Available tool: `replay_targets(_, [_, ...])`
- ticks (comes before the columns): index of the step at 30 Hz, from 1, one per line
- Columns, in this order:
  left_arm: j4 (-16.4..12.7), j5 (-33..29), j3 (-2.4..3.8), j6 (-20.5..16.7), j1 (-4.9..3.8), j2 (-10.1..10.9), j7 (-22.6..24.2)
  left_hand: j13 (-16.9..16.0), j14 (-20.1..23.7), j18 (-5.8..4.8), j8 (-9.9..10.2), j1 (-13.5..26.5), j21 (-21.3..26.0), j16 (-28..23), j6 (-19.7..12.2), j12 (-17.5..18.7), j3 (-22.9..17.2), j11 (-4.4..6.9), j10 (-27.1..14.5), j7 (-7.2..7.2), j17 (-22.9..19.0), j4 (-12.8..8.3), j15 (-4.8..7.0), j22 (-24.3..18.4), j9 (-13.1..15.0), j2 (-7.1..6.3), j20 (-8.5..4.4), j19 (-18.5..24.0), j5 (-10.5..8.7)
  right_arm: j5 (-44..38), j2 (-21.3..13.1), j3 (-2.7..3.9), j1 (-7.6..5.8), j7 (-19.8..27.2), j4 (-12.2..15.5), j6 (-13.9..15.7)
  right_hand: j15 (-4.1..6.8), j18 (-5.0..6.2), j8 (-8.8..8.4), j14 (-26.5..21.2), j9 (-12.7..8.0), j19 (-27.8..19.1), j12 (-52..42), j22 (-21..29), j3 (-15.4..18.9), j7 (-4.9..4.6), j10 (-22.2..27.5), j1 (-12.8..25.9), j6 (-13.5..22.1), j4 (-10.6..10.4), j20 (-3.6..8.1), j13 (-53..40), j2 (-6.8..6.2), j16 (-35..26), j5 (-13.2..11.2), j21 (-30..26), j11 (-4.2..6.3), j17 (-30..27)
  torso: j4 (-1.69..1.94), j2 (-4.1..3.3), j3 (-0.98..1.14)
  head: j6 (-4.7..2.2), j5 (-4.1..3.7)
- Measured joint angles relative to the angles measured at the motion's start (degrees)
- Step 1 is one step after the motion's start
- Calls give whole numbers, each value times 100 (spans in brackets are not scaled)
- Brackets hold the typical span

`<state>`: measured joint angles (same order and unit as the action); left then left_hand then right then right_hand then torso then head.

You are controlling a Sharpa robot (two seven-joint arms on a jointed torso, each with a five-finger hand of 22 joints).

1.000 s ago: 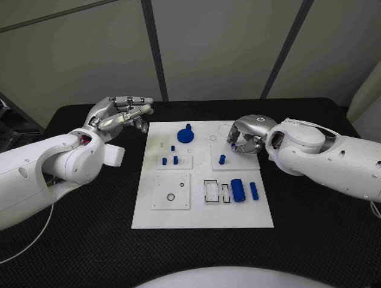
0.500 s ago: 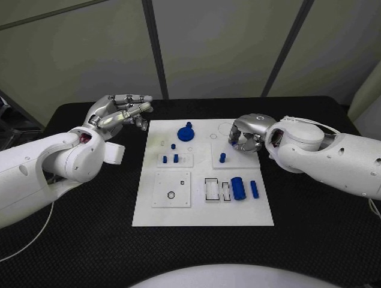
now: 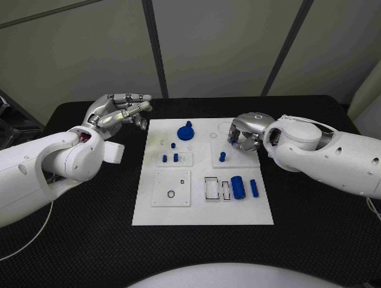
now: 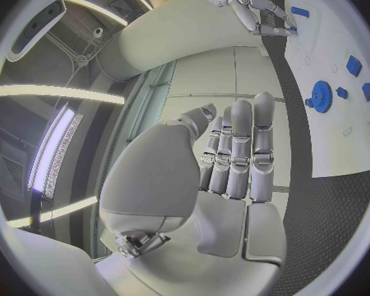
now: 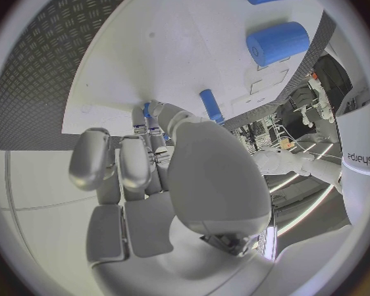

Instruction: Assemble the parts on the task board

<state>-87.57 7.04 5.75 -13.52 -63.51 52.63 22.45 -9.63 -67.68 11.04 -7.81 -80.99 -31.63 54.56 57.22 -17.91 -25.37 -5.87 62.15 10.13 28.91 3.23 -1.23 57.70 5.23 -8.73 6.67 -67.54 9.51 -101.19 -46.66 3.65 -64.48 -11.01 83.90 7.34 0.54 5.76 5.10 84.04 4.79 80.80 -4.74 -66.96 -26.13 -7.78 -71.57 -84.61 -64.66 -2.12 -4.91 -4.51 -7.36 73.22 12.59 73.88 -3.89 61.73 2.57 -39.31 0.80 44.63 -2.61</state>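
The white task board (image 3: pixel 203 207) lies in the middle of the black table. A blue gear (image 3: pixel 186 132) stands near its far edge, and short blue pegs (image 3: pixel 170 158) stand left of centre. My right hand (image 3: pixel 247 133) hovers over the board's far right part with its fingers curled, pinching a small blue part (image 5: pixel 145 110) at the fingertips. Beside it stands one blue peg (image 3: pixel 222 157). My left hand (image 3: pixel 121 111) is raised off the board's far left corner, with its fingers (image 4: pixel 238 145) side by side and holding nothing.
A thick blue cylinder (image 3: pixel 238 185) and a blue bar (image 3: pixel 254 189) lie on the board's near right part, beside a rectangular slot (image 3: pixel 212 189). A plate with a ring (image 3: pixel 170 196) sits at the near left. Black table (image 3: pixel 86 240) surrounds the board.
My right hand has hardly moved over the board. The left hand has hardly moved.
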Motion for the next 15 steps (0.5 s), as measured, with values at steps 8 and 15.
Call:
replay_targets(8, [15,-3,0,-3,7,5,0,-5,0,0,0,0,0,0,0,0,0,0,0,0,-5,0,0,-7,0,0,0,0,0,-68,-120,-16,33,-43,178,240,0,-91,0,0,5,21,5,-110,-14,0,0,-16,0,15,21,-24,16,32,-12,63,0,5,-3,5,0,-6,-9])
replay_targets(15, [37,-5,0,-8,16,-2,0,-4,0,0,0,0,0,2,0,-22,0,-21,-20,0,-11,0,0,-6,-4,0,0,0,0,-95,-258,-13,32,-96,439,460,0,-90,0,0,6,21,-10,-128,-36,-19,0,-16,-20,38,21,-24,15,31,-17,88,1,20,-3,8,0,-15,-28])
